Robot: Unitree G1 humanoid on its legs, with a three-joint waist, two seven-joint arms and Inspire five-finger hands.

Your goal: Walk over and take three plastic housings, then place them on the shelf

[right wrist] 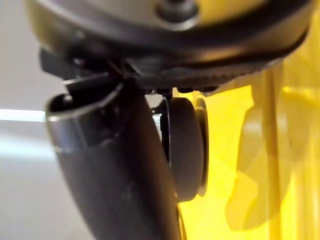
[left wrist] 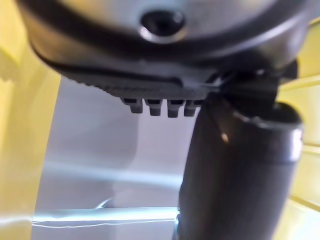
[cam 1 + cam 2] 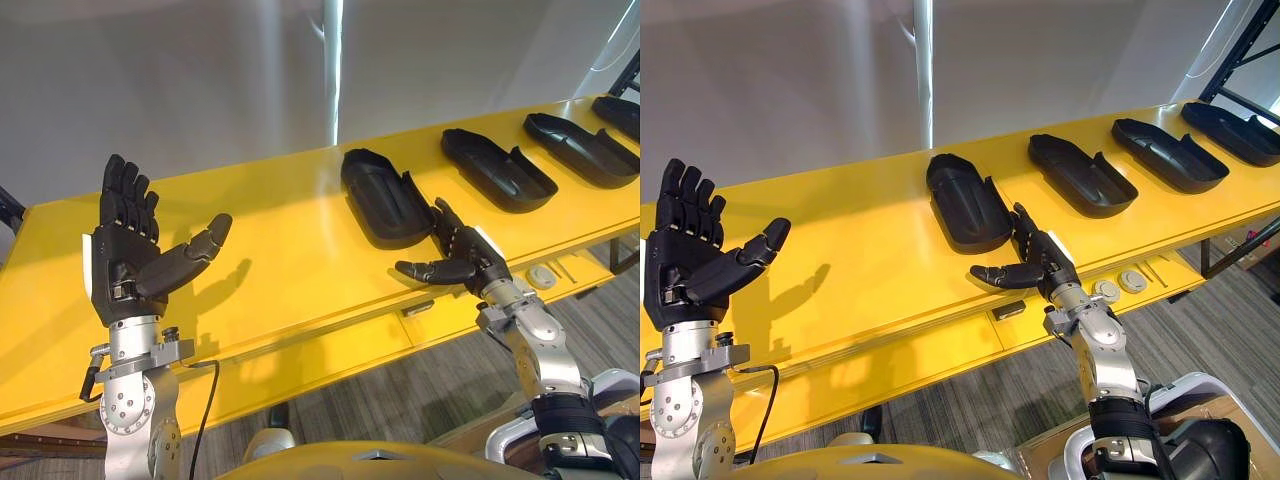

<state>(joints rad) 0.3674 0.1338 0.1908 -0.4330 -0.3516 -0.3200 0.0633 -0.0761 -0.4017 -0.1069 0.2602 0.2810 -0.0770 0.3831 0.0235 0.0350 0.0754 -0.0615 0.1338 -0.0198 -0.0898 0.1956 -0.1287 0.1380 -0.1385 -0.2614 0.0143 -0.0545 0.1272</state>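
Left hand (image 3: 125, 265) is raised over the left part of the yellow worktop (image 3: 280, 240), fingers straight and spread, holding nothing. First housing (image 3: 380, 195) lies hollow side up, mid-worktop. Right hand (image 3: 465, 255) sits just beside its near right corner, fingers straight, thumb splayed, gripping nothing; we cannot tell if they touch. Second housing (image 3: 497, 168), third housing (image 3: 580, 148) and fourth housing (image 3: 618, 112) follow toward the right end. We judge them light, stiff, thin-walled, probably slippery: pinch a side wall, thumb inside.
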